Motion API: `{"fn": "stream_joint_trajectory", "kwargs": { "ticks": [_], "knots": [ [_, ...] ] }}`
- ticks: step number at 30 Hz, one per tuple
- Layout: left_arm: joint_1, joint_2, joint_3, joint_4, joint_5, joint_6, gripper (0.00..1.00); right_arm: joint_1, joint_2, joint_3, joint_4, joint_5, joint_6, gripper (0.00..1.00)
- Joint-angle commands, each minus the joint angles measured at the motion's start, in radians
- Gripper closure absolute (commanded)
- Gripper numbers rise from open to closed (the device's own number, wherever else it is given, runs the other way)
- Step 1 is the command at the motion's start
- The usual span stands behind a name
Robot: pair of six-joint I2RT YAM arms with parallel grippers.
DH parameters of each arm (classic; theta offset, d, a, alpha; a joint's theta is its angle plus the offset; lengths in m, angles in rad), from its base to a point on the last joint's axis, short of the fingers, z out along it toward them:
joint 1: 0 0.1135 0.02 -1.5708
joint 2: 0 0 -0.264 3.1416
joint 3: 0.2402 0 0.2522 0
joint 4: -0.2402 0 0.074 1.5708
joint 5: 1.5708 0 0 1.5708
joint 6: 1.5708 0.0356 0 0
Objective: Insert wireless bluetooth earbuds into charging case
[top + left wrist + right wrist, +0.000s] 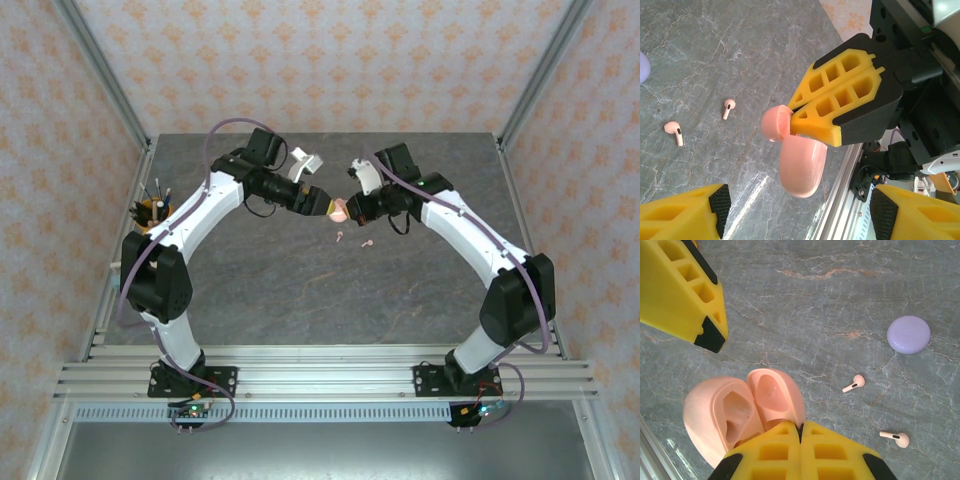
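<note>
- right jaws clamped shut on the open pink case [735, 410], up off the desk [840, 300]
- left jaws wide open, empty, just beside it
- two pink earbuds [854, 384] lying on the desk

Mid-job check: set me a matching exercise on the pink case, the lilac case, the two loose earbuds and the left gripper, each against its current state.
Things:
1. pink charging case
2. lilac charging case
3. pink earbuds
4. left gripper

States:
A. open, holding nothing
B. lying loose on the table
C. lid open, pinched in the shut right gripper
D. closed, resting on the table

Pairs: 1-C, 2-D, 3-B, 4-A.
</note>
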Motion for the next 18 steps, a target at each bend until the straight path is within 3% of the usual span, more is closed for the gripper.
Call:
{"fn": "stream_joint_trajectory", "kwargs": {
  "ticks": [1, 10, 18],
  "knots": [
    [-0.001, -0.007, 0.017, 0.024, 0.026, -0.016, 0.25, 0.010, -0.025, 0.042, -0.026, 0.025, -0.017, 1.00],
    [-0.001, 0.017, 0.027, 0.009, 0.055, 0.000, 0.28, 0.026, -0.021, 0.065, -0.046, 0.034, -0.025, 1.00],
    [-0.005, 0.026, 0.013, 0.039, 0.100, -0.014, 0.39, 0.038, -0.008, 0.086, -0.049, 0.031, -0.021, 1.00]
  ]
}}
